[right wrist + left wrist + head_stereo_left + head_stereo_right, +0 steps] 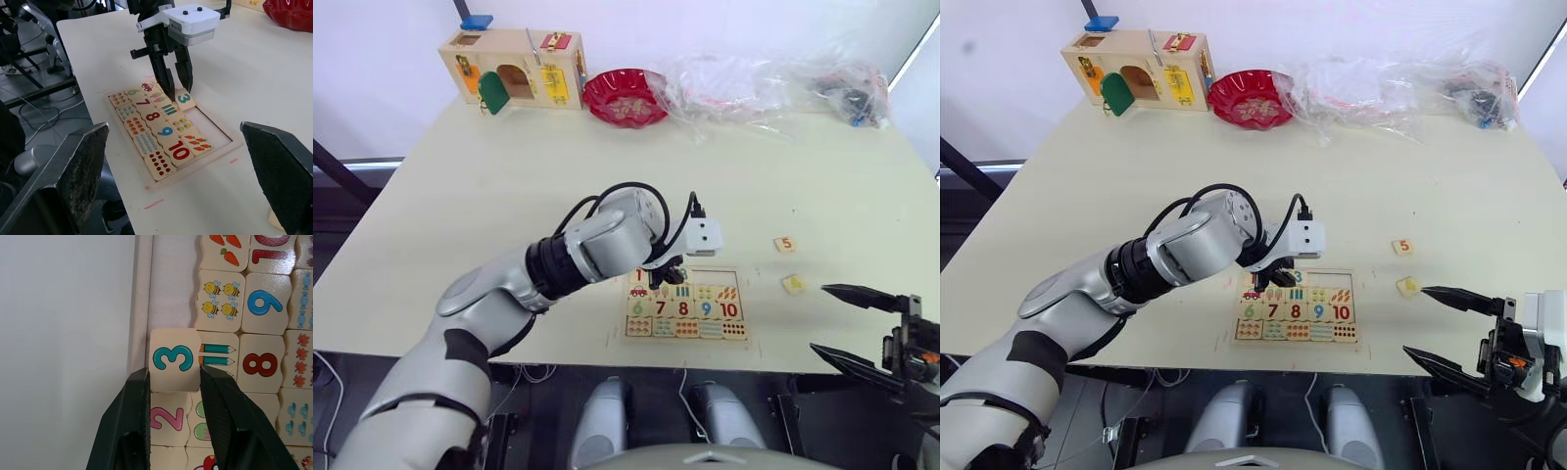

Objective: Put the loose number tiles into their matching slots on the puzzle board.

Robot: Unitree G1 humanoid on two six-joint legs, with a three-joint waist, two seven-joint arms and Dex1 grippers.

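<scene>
A pale table (509,196) is carrying a wooden latch box (514,67) at the far left, a red bowl (626,97) and crumpled plastic bags (764,83) further right. Near the front edge the puzzle board (217,132) is lying flat; the left tool (173,382) is pinching the "3" tile (172,358) over its top strip. A "5" tile (785,244) and another loose tile (793,284) are lying right of the board. The right tool (847,323) is hanging wide open, touching nothing.

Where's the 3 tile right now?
The 3 tile sits between the left gripper's fingers, over the puzzle board's top strip, beside the 2 tile and above the pencils square.
</scene>
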